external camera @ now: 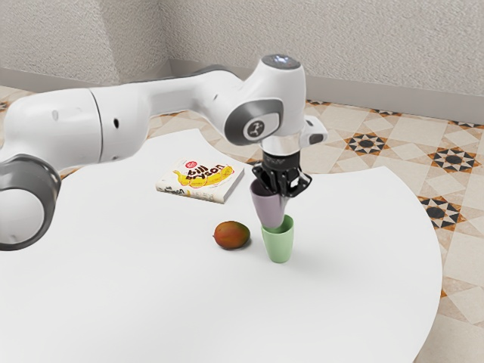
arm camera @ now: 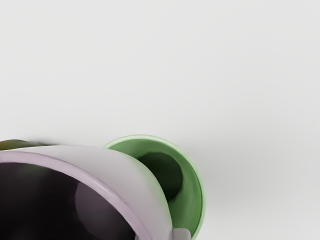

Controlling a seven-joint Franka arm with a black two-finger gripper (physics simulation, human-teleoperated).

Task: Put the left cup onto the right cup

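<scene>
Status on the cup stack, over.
Gripper shut on lilac cup. Cup tilted, base at mouth of green cup. Mango beside green cup, not touching.

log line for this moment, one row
phase: stacking | gripper: shut on purple cup | purple cup: tilted, lower end at mouth of green cup | green cup: upright

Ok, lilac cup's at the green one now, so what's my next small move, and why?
Probably ease down a little before opening. The gripper holds the lilac cup tilted, with its base just inside the mouth of the green cup, so it does not look fully seated.
</scene>
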